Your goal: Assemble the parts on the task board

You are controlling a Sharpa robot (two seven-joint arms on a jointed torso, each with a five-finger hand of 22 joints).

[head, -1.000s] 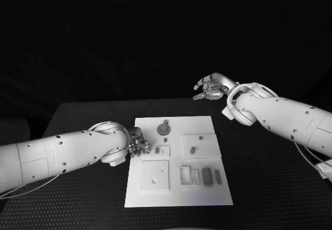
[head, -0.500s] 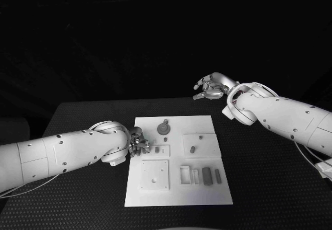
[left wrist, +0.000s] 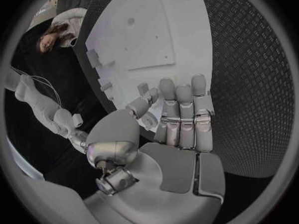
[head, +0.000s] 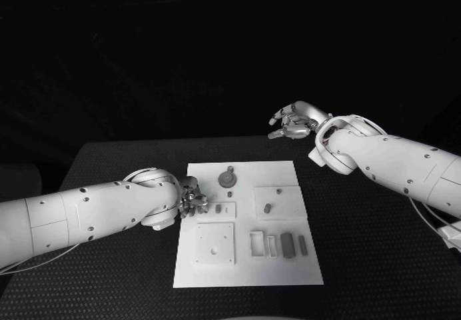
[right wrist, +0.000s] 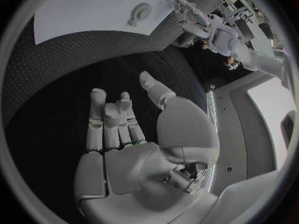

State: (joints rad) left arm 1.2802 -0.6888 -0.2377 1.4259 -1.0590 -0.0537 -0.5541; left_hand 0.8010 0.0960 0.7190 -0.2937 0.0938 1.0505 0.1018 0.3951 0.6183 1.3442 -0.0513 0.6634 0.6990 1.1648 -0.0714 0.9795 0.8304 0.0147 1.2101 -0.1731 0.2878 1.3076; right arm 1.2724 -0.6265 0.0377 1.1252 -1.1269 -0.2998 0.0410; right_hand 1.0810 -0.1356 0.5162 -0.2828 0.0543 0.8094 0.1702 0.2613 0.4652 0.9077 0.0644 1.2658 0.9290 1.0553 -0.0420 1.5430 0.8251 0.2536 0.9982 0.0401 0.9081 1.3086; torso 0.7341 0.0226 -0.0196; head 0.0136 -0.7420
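Note:
The white task board [head: 245,267] lies in the middle of the black table. On it are a grey round disc part [head: 226,179], small grey parts [head: 268,208] near the centre, and a row of upright grey parts [head: 286,245] toward the front. My left hand [head: 192,198] hovers at the board's left edge. In the left wrist view its fingers [left wrist: 181,109] lie curled and side by side over the board's rim [left wrist: 143,30], holding nothing. My right hand [head: 293,122] hangs raised beyond the table's far edge, its palm [right wrist: 124,134] empty and its fingers loosely extended.
A raised square plate [head: 214,243] sits on the board's front left, and a second raised plate [head: 278,200] lies to the right of centre. Black mat [head: 374,253] surrounds the board on all sides. In the right wrist view the disc part [right wrist: 140,12] lies far from the palm.

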